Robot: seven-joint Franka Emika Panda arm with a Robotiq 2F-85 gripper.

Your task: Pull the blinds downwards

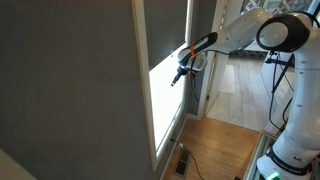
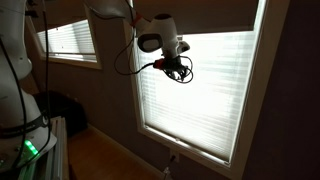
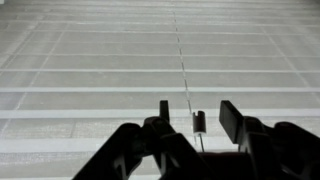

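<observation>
The blinds (image 1: 165,30) are a dark grey shade covering the top of the white-framed window, with a straight bottom edge. They also show in an exterior view (image 2: 205,14) as a dark band at the top. Below them the window glows bright with pale horizontal slats (image 3: 90,60). My gripper (image 1: 180,76) (image 2: 181,70) hovers in front of the bright part, just under the shade's edge. In the wrist view the gripper (image 3: 198,116) is open. A thin cord (image 3: 181,50) hangs down, and its small pull tassel (image 3: 199,121) sits between the fingers, not clamped.
A broad grey wall panel (image 1: 70,90) stands beside the window. The white window frame (image 1: 145,100) and sill (image 2: 190,152) edge the opening. A second window with slats (image 2: 70,40) is further along. There is wooden floor (image 1: 215,150) below.
</observation>
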